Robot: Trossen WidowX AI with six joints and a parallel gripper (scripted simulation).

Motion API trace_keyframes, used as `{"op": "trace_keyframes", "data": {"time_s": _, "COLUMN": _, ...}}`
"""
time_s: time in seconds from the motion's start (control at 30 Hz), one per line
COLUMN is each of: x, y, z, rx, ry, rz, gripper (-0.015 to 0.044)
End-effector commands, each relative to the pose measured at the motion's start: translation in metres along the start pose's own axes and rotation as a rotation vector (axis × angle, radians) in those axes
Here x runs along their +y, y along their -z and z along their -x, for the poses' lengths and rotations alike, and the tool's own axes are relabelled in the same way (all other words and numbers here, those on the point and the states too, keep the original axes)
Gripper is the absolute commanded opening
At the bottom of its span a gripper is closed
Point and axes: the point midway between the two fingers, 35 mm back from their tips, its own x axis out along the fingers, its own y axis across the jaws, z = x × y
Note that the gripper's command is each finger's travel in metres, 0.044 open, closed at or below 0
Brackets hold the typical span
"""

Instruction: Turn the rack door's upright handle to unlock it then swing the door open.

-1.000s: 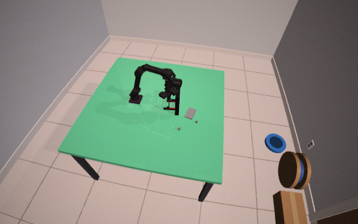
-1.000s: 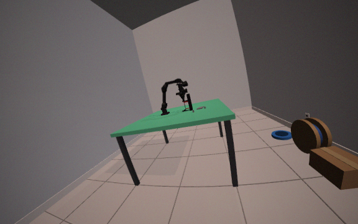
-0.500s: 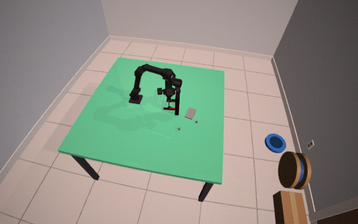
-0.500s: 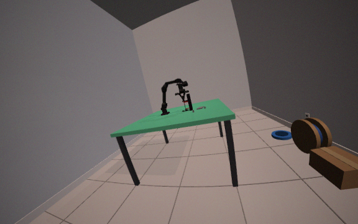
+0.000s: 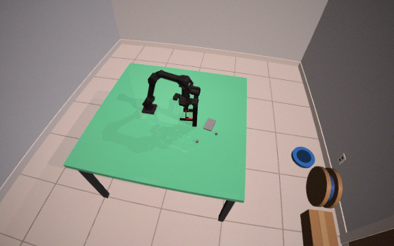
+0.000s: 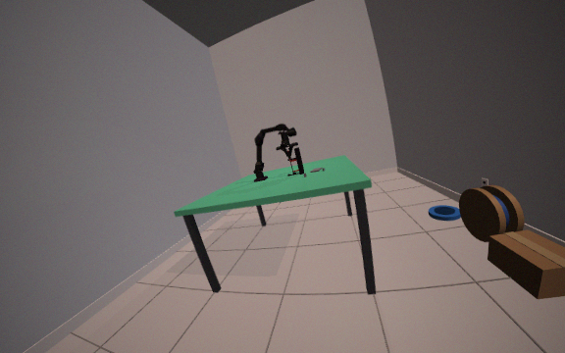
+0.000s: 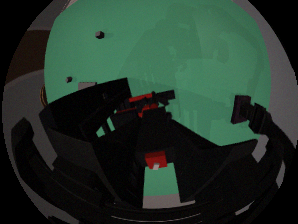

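Note:
My gripper (image 5: 185, 106) (image 6: 290, 155) is shut on the rack door's upright handle from above. In the wrist view the handle's red top (image 7: 156, 160) shows between the fingers, and the fingers look turned relative to the rack. The rack's tall black frame (image 5: 195, 114) (image 6: 299, 161) (image 7: 75, 112) stands upright on the green table (image 5: 149, 154) (image 6: 322, 183), just beyond the gripper. Red parts (image 5: 189, 119) (image 7: 141, 98) join the frame side to the handle side. The fingers and dark parts hide much of the door, and its opening angle is hard to tell.
A flat grey plate (image 5: 210, 124) (image 6: 317, 170) (image 7: 86, 85) lies beyond the rack. Two small grey cubes lie near it, one close to the plate (image 5: 216, 133) (image 7: 69, 79) and one farther off (image 5: 197, 141) (image 7: 100, 35). The arm's base (image 5: 149, 109) (image 7: 241, 110) stands across from the rack.

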Motion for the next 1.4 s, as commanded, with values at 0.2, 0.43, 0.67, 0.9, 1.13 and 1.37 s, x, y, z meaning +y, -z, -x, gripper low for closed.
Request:
{"op": "trace_keyframes", "data": {"time_s": 0.2, "x": 0.0000, "y": 0.0017, "z": -0.0013, "rx": 0.010, "ry": 0.003, "rz": -0.041, "gripper": 0.0041}}
{"op": "trace_keyframes", "data": {"time_s": 0.43, "x": 0.0000, "y": 0.0017, "z": -0.0013, "rx": 0.010, "ry": 0.003, "rz": -0.041, "gripper": 0.0225}}
{"op": "trace_keyframes", "data": {"time_s": 0.67, "x": 0.0000, "y": 0.0017, "z": -0.0013, "rx": 0.010, "ry": 0.002, "rz": 0.082, "gripper": 0.0287}}
{"op": "trace_keyframes", "data": {"time_s": 0.9, "x": 0.0001, "y": 0.0018, "z": -0.0012, "rx": 0.010, "ry": -0.001, "rz": 0.429, "gripper": 0.0287}}
{"op": "trace_keyframes", "data": {"time_s": 1.13, "x": 0.0001, "y": 0.0018, "z": -0.0012, "rx": 0.010, "ry": -0.003, "rz": 0.776, "gripper": 0.0287}}
{"op": "trace_keyframes", "data": {"time_s": 1.37, "x": 0.0001, "y": 0.0018, "z": -0.0012, "rx": 0.009, "ry": -0.005, "rz": 1.122, "gripper": 0.0287}}
